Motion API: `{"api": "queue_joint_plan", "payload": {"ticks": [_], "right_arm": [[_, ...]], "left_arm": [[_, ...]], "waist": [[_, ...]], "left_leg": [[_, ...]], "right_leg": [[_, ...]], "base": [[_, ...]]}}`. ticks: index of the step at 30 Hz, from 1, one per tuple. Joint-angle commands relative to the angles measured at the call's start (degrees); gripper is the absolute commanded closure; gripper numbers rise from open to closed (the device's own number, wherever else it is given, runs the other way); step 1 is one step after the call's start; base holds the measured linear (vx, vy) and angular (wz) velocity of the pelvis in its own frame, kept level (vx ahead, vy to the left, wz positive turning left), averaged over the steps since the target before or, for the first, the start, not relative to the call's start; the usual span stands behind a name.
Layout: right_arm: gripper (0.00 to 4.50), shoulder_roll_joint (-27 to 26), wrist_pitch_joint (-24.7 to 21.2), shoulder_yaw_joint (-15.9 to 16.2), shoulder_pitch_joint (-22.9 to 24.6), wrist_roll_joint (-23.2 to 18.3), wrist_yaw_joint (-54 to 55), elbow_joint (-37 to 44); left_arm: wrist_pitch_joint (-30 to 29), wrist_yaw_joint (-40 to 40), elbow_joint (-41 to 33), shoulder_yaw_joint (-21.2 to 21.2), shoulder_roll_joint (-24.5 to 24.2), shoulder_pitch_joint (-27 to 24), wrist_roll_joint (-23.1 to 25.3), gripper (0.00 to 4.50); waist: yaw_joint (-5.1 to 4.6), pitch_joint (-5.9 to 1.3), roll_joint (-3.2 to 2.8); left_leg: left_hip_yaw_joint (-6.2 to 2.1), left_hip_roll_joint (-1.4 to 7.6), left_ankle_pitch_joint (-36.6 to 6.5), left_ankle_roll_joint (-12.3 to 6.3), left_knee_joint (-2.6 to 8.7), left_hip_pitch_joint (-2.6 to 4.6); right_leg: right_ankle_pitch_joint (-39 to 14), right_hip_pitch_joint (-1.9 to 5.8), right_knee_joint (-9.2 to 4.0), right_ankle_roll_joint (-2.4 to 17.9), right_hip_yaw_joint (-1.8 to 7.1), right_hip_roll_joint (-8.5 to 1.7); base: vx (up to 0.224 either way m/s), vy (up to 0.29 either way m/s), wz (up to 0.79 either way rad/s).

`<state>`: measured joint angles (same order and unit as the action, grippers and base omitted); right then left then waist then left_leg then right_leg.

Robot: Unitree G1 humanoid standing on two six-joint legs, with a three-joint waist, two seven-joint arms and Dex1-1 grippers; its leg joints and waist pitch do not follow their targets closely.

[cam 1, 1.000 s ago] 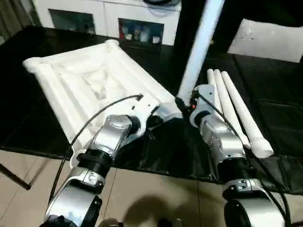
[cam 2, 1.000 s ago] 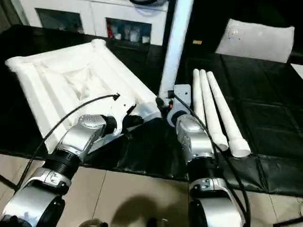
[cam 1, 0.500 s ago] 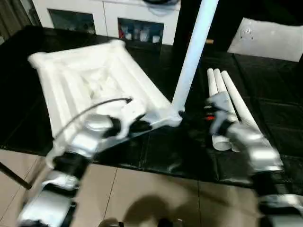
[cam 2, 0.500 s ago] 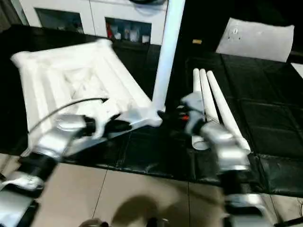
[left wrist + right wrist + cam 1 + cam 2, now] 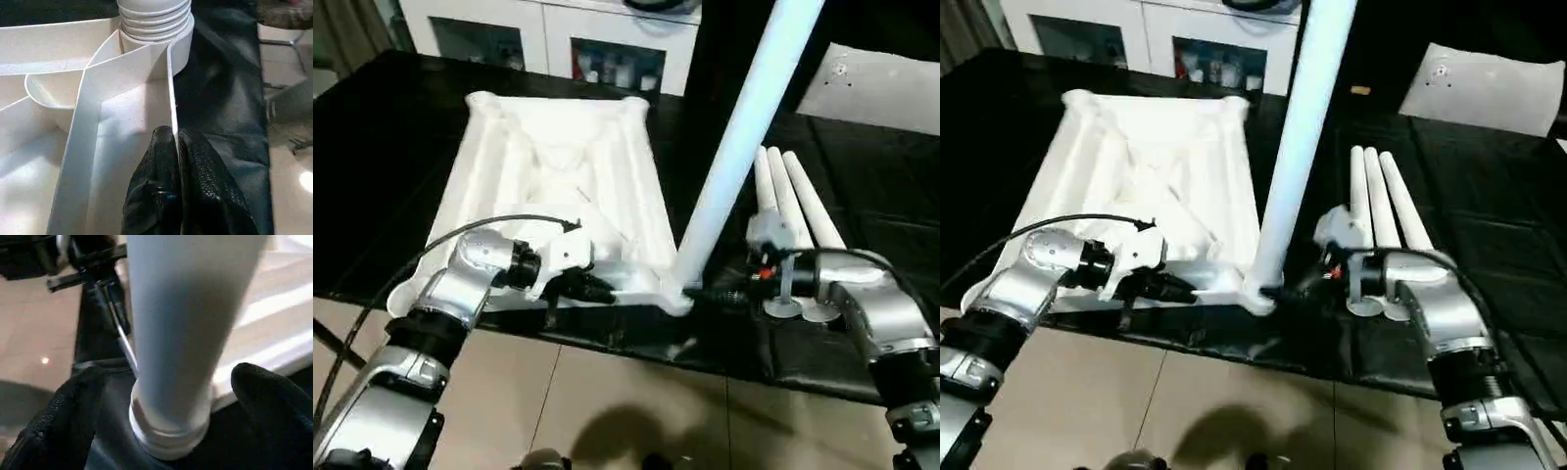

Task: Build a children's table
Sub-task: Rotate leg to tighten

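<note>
On black surface (image 5: 391,127): top (image 5: 558,186) upside down, 1 leg (image 5: 744,137) standing in near corner socket, 3 legs (image 5: 788,211) lying beside. L claw (image 5: 176,147) pinched shut on rim; R claw (image 5: 161,406) wide open around leg base, holding nothing. Risk: leg tips out if socket loose.

I look down on a black work surface (image 5: 401,196) that ends at beige floor tiles (image 5: 636,411) below me. Beyond its far edge stands a white cabinet (image 5: 548,39) with dark compartments; a white pillow-like slab (image 5: 876,83) lies near the far right corner
</note>
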<state>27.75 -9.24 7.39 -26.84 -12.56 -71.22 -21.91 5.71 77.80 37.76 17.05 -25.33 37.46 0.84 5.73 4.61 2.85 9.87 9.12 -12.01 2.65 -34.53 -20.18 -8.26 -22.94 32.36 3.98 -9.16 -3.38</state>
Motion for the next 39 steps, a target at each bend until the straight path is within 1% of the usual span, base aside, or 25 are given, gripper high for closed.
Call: {"api": "queue_joint_plan", "payload": {"ticks": [1,2,3,5,6,7,8,11,12,13,15,18,19,20,21,27,29,30,33,34,35,36,37,38,39], "right_arm": [[0.39,0.1,0.6,0.4,-1.6,0.9,-0.9,-2.3],[0.39,-0.2,0.5,0.4,-1.9,0.7,-1.3,-2.9],[0.51,-0.4,0.4,0.6,-2.2,0.6,-1.7,-3.4],[0.72,-0.5,0.6,1.1,-2.4,0.7,-2.5,-4.0],[0.72,-0.7,0.8,1.4,-2.5,0.8,-2.6,-4.3],[0.95,-0.9,1.0,1.8,-2.6,0.9,-2.8,-4.8],[0.95,-1.0,1.2,2.0,-2.8,0.9,-2.9,-5.2],[1.2,-1.3,1.5,2.5,-2.9,1.0,-3.4,-6.0],[1.4,-1.6,1.4,2.8,-2.9,1.0,-4.3,-6.3],[1.4,-1.7,1.5,3.0,-2.9,1.1,-4.5,-6.4],[1.58,-1.8,1.6,3.2,-2.8,1.3,-4.6,-6.5],[1.82,-2.0,2.1,3.7,-2.4,1.5,-4.4,-6.8],[1.92,-2.1,2.0,3.7,-2.4,1.5,-4.4,-6.7],[1.92,-2.1,1.8,3.8,-2.1,1.3,-4.5,-6.5],[2.07,-2.1,1.7,3.9,-2.0,1.3,-4.6,-6.3],[2.29,-2.2,1.5,4.0,-1.0,1.2,-4.9,-5.6],[2.36,-2.5,0.5,3.7,-0.1,0.5,-4.5,-4.4],[2.36,-2.6,0.3,3.5,0.0,0.3,-4.3,-4.2],[2.4,-3.5,-1.3,2.6,1.2,-0.7,-2.2,-2.4],[2.4,-3.5,-1.3,2.6,1.2,-0.7,-2.2,-2.4],[2.4,-6.2,-4.4,1.6,1.9,-0.9,3.7,-1.0],[2.41,-7.5,-4.9,1.3,1.9,-0.2,6.8,-1.0],[2.41,-9.6,-6.0,0.6,1.4,0.4,11.1,-1.7],[2.41,-11.4,-6.9,0.0,0.9,0.9,14.6,-2.5],[2.41,-12.8,-7.4,-0.6,0.4,0.9,16.9,-3.1]], "left_arm": [[2.6,3.6,0.2,2.1,0.5,1.7,0.5,4.5],[3.1,3.9,0.6,2.2,0.5,2.0,0.6,4.5],[3.5,4.1,1.0,2.3,0.5,2.1,0.6,4.5],[4.3,4.6,1.8,2.4,0.6,2.5,0.4,4.5],[4.5,4.7,2.0,2.5,0.6,2.6,0.4,4.5],[4.7,4.9,2.3,2.5,0.6,2.8,0.5,4.5],[5.0,5.0,2.6,2.5,0.7,2.9,0.5,4.5],[5.5,5.0,3.2,2.5,0.9,3.1,0.7,4.5],[5.9,5.0,3.7,2.5,1.0,3.3,0.7,4.5],[6.0,5.0,3.9,2.5,1.1,3.3,0.7,4.5],[6.1,4.9,4.1,2.5,1.1,3.3,0.7,4.5],[6.4,4.8,4.4,2.5,1.2,3.3,0.7,4.5],[6.4,4.8,4.5,2.5,1.2,3.3,0.7,4.5],[6.4,4.7,4.5,2.4,1.2,3.2,0.8,4.5],[6.3,4.7,4.5,2.4,1.2,3.2,0.8,4.5],[6.5,4.1,5.3,2.1,1.4,3.3,0.9,4.5],[5.5,2.8,5.5,1.4,1.6,3.3,0.7,4.5],[5.3,2.5,5.5,1.3,1.7,3.3,0.6,4.5],[3.6,-0.1,5.6,-0.1,2.3,3.1,0.0,4.5],[3.6,-0.1,5.6,-0.1,2.3,3.1,0.0,4.5],[0.0,-5.3,4.7,-2.0,3.6,2.7,-0.7,4.5],[-1.7,-7.8,4.4,-2.7,4.2,2.6,-0.7,4.5],[-4.0,-10.6,3.4,-3.9,5.2,2.4,-1.3,4.5],[-5.8,-12.7,2.5,-4.8,6.0,2.1,-1.9,4.5],[-7.4,-14.0,1.7,-5.6,6.8,2.1,-2.6,4.5]], "waist": [[0.0,-4.88,0.29],[0.09,-4.9,0.27],[0.23,-4.98,0.45],[0.49,-4.98,0.4],[0.56,-5.01,0.42],[0.67,-5.07,0.36],[0.65,-5.09,0.37],[0.73,-5.11,0.3],[0.77,-5.05,0.35],[0.77,-4.94,0.34],[0.81,-4.97,0.36],[0.79,-4.79,0.23],[0.74,-4.78,0.29],[0.77,-4.81,0.29],[0.77,-4.82,0.32],[0.7,-4.54,0.22],[0.73,-4.52,0.19],[0.78,-4.55,0.05],[0.83,-4.5,0.0],[0.81,-4.42,0.05],[0.74,-4.36,0.01],[0.47,-4.19,-0.03],[-0.01,-4.07,-0.01],[-0.09,-3.95,-0.09],[-0.63,-3.98,0.12]], "left_leg": [[-1.47,5.08,-2.5,-6.68,3.51,0.3],[-1.42,5.03,-2.4,-6.6,3.5,0.3],[-1.42,5.06,-2.2,-6.44,3.48,0.2],[-1.39,5.06,-2.0,-6.37,3.46,0.19],[-1.39,5.05,-1.9,-6.37,3.45,0.16],[-1.44,5.15,-1.6,-6.36,3.47,0.23],[-1.44,5.15,-1.5,-6.35,3.45,0.17],[-1.46,5.27,-1.5,-6.19,3.46,0.21],[-1.46,5.24,-1.8,-6.03,3.48,0.16],[-1.43,5.2,-2.0,-6.0,3.52,0.18],[-1.42,5.13,-2.0,-5.87,3.53,0.17],[-1.47,5.18,-2.2,-5.85,3.6,0.24],[-1.48,5.21,-2.5,-5.81,3.62,0.22],[-1.45,5.17,-2.6,-5.79,3.59,0.28],[-1.44,5.14,-2.6,-5.73,3.58,0.23],[-1.47,5.03,-3.5,-5.51,3.71,0.31],[-1.47,5.08,-3.7,-5.44,3.71,0.38],[-1.52,5.1,-3.6,-5.38,3.73,0.39],[-1.57,5.29,-3.8,-5.32,3.79,0.45],[-1.58,5.18,-4.2,-5.14,3.82,0.46],[-1.55,5.12,-4.4,-5.0,3.84,0.47],[-1.73,5.37,-5.0,-4.24,3.98,0.61],[-1.82,5.21,-6.3,-2.93,4.04,0.76],[-1.82,4.86,-6.8,-2.55,3.98,0.8],[-1.73,4.47,-7.3,-1.93,3.89,0.89]], "right_leg": [[-20.1,3.92,-3.83,3.9,4.75,-7.19],[-20.1,3.9,-3.84,3.9,4.73,-7.11],[-19.9,4.04,-3.7,3.7,4.79,-7.17],[-20.1,4.0,-3.69,3.3,4.74,-7.13],[-19.9,4.03,-3.61,3.2,4.75,-7.12],[-19.6,3.96,-3.55,3.2,4.74,-7.16],[-19.4,3.98,-3.54,3.2,4.75,-7.2],[-19.1,3.93,-3.53,3.5,4.75,-7.26],[-19.4,3.99,-3.55,3.5,4.72,-7.24],[-19.8,3.94,-3.66,3.3,4.72,-7.18],[-20.3,4.0,-3.69,2.8,4.74,-7.21],[-20.5,3.87,-3.78,2.9,4.7,-7.17],[-20.8,3.89,-3.82,2.8,4.71,-7.2],[-20.9,3.89,-3.89,2.8,4.71,-7.24],[-21.0,3.93,-3.82,2.7,4.72,-7.24],[-22.7,3.92,-4.22,2.0,4.62,-7.13],[-22.9,3.88,-4.3,1.9,4.64,-7.17],[-22.6,3.88,-4.22,2.1,4.62,-7.15],[-22.2,3.86,-4.26,2.2,4.63,-7.17],[-23.0,3.86,-4.41,2.2,4.56,-7.22],[-23.4,3.85,-4.49,2.1,4.56,-7.19],[-24.5,3.62,-4.65,2.3,4.45,-7.27],[-26.8,3.61,-5.06,1.9,4.29,-7.39],[-28.6,3.67,-5.53,1.4,4.05,-7.4],[-31.4,3.87,-6.07,0.2,3.93,-7.47]], "base": [[0.0,0.0,0.0],[0.0,0.0,0.0],[0.0,0.0,0.0],[0.0,0.0,0.0],[0.0,0.0,0.0],[0.0,0.0,0.0],[0.0,0.0,0.0],[0.0,0.0,0.0],[0.0,0.0,0.0],[0.0,0.0,0.0],[0.0,0.0,0.0],[0.0,0.0,0.0],[0.0,0.0,0.0],[0.0,0.0,0.0],[0.0,0.0,0.0],[0.0,0.0,0.0],[0.0,0.0,0.0],[0.0,0.0,0.0],[0.0,0.0,0.0],[0.0,0.0,0.0],[0.0,0.0,0.0],[0.0,0.0,0.0],[0.0,0.0,0.0],[0.0,0.0,0.0],[0.0,0.0,0.0]]}}
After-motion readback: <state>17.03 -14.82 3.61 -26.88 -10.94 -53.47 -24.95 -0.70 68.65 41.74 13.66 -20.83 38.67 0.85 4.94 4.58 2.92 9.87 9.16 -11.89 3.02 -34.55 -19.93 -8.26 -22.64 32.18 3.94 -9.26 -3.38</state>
